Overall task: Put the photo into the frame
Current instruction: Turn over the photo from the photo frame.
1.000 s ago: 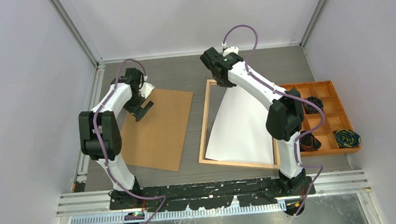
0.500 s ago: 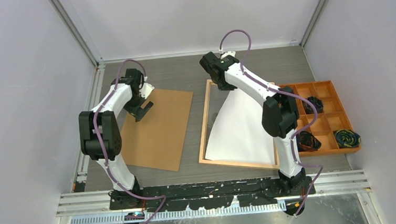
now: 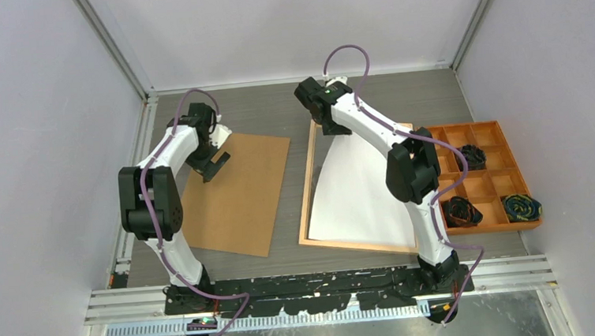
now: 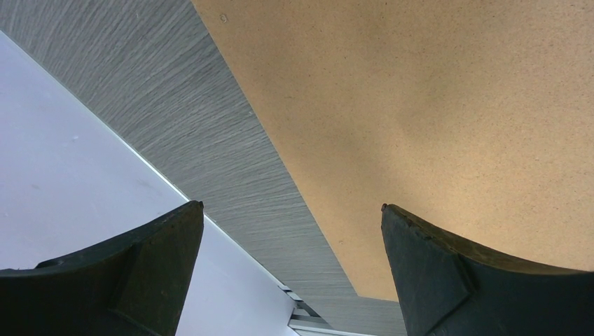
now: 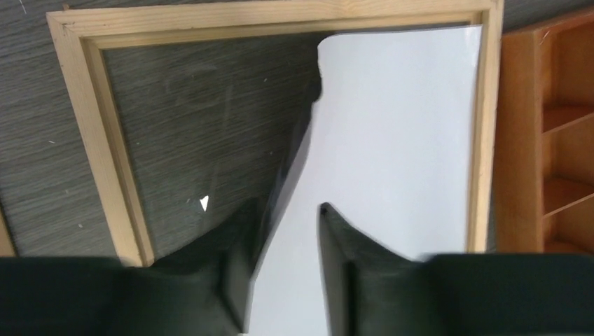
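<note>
The light-wood frame (image 3: 309,184) lies on the table right of centre, and its far rail shows in the right wrist view (image 5: 280,17). The photo (image 3: 359,195) lies inside it white side up. Its far left part is lifted and curled, with a dark glossy underside edge showing in the right wrist view (image 5: 399,126). My right gripper (image 3: 336,127) (image 5: 287,210) is opening at the photo's raised left edge over the frame's far end. My left gripper (image 3: 214,167) (image 4: 291,206) is open and empty over the far left edge of a brown board (image 3: 237,196).
The brown board (image 4: 434,105) lies flat left of the frame. An orange compartment tray (image 3: 505,134) with coiled cables stands against the frame's right side, and it also shows in the right wrist view (image 5: 518,140). Grey enclosure walls stand close on the left, back and right.
My right gripper has come down a little with the photo's edge and has begun to open. The left arm has not moved.
</note>
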